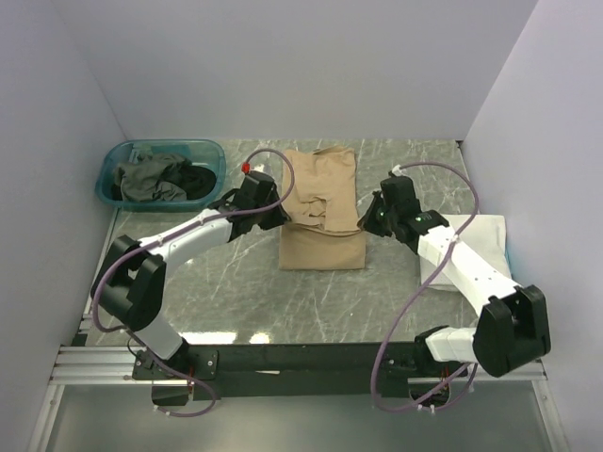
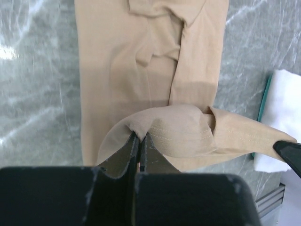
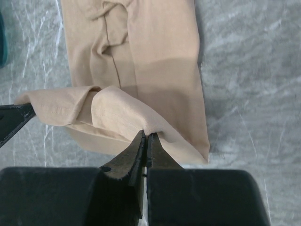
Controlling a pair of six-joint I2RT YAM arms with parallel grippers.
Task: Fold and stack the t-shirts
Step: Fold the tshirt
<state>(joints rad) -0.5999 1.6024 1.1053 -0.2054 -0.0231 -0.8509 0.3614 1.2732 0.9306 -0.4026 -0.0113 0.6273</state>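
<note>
Both tools are clamped shut on the tan t-shirt (image 1: pixel 320 247): the left tool (image 2: pixel 139 137) and right tool (image 3: pixel 145 137) each pinch an end of a hemmed edge, holding it up over the rest of the shirt, which lies as a long strip mid-counter (image 1: pixel 236 292). A folded white t-shirt (image 1: pixel 476 235) sits on the right by the right arm. The grey-green shirt (image 1: pixel 146 179) and black shirt (image 1: pixel 198 179) are bunched up in the teal tub (image 1: pixel 218 162) at the far left
</note>
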